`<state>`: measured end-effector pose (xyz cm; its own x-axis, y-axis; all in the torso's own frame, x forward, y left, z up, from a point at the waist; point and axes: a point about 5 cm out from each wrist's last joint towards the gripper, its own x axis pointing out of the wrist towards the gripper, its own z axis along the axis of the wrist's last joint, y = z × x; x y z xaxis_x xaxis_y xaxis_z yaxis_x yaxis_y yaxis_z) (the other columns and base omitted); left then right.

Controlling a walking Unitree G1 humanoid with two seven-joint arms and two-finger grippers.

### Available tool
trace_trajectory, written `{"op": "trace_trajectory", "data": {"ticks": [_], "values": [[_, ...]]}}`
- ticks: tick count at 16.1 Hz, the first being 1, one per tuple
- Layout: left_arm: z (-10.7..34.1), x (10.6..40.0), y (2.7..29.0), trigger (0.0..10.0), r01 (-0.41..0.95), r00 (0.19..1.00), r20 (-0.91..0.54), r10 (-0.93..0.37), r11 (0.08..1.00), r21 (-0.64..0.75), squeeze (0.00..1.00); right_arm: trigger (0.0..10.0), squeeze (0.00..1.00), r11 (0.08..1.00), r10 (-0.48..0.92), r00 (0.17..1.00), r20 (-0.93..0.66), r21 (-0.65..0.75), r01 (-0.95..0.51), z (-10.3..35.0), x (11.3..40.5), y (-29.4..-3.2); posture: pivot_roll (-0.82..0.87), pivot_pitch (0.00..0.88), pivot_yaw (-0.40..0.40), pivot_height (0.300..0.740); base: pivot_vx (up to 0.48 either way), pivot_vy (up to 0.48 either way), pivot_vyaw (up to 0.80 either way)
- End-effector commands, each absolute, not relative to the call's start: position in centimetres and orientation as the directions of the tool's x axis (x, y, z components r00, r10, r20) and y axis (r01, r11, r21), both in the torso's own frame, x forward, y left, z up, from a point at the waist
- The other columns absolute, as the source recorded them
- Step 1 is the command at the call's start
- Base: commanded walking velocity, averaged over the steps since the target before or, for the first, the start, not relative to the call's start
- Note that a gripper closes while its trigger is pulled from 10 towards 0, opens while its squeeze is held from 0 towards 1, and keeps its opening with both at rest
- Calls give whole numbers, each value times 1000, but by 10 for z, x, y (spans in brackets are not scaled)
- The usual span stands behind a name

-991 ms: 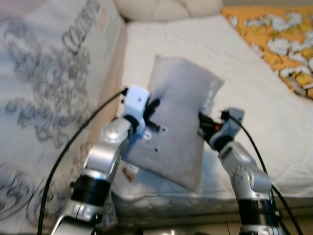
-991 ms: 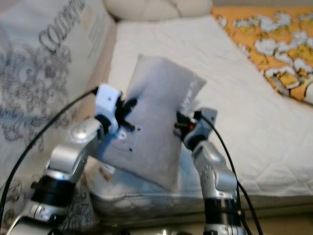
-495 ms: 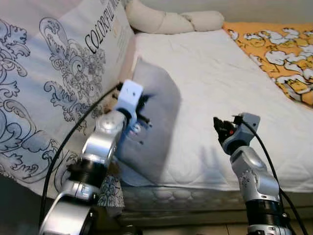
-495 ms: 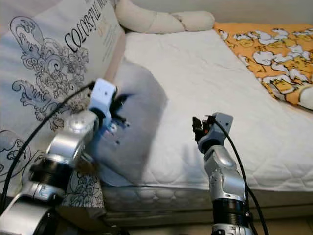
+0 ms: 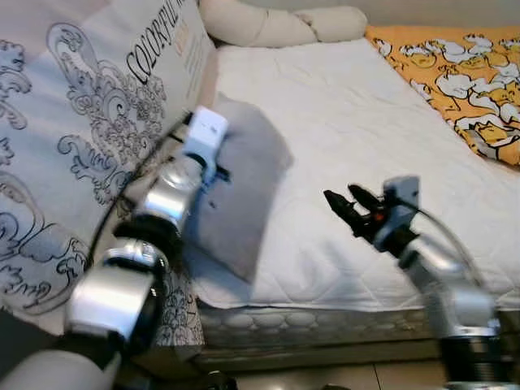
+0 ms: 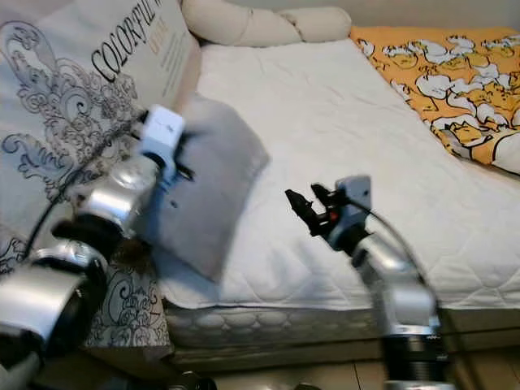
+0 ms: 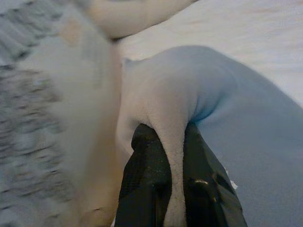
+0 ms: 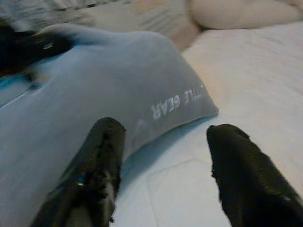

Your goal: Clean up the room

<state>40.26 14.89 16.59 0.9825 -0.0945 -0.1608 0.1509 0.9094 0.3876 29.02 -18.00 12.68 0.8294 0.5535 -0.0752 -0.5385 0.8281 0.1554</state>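
Observation:
A grey pillow (image 5: 248, 175) with "LITTLE BEAR" printed on it leans at the left side of the white mattress (image 5: 349, 106), against a big patterned cushion (image 5: 89, 130). My left gripper (image 7: 169, 135) is shut on a fold of the pillow's edge, the cloth pinched between both black fingers. My right gripper (image 5: 340, 195) hovers open over the mattress to the right of the pillow, apart from it. In the right wrist view its fingers (image 8: 99, 161) point at the pillow (image 8: 94, 104) with nothing between them.
An orange patterned blanket (image 5: 463, 73) covers the far right of the bed. A cream bolster (image 5: 276, 23) lies along the head of the bed. The mattress's front edge (image 5: 325, 317) is just before me, with floor below.
The right gripper has let go of the pillow and drawn back to the right. The left gripper has carried the pillow left against the patterned cushion. The camera has shifted too.

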Motion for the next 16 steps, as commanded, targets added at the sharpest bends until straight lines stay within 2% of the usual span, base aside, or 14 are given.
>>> {"op": "trace_trajectory", "data": {"ticks": [1,6,9,11,12,14,16], "values": [[179,407,158,10000,78,994,-103,-39,910,408,0,10000,1000,796,599,797,-77,168,-582,127,286,-177,-97,0,61,740,0,0,0],[167,405,169,10000,-16,989,-121,82,882,471,0,10000,1000,672,741,661,-119,140,-727,132,267,-183,-107,0,63,740,0,0,0],[145,399,152,10000,43,980,-192,48,895,445,0,10000,1000,670,741,651,-166,117,-733,126,267,-189,-106,0,55,740,0,0,0],[143,399,153,10000,58,977,-209,36,902,428,0,10000,1000,661,750,644,-149,154,-734,126,267,-188,-102,0,54,740,0,0,0],[142,398,156,10000,55,977,-211,42,898,437,1000,10000,1000,659,752,645,-136,172,-733,126,266,-187,-101,0,55,740,0,0,0],[146,399,165,10000,43,980,-191,53,883,467,1000,10000,1000,660,751,645,-140,198,-725,124,264,-186,-98,0,59,740,0,0,0],[158,402,166,10000,60,992,-124,-2,878,474,1000,10000,1000,663,748,648,-143,221,-716,120,262,-186,-95,0,61,740,0,0,0]]}}
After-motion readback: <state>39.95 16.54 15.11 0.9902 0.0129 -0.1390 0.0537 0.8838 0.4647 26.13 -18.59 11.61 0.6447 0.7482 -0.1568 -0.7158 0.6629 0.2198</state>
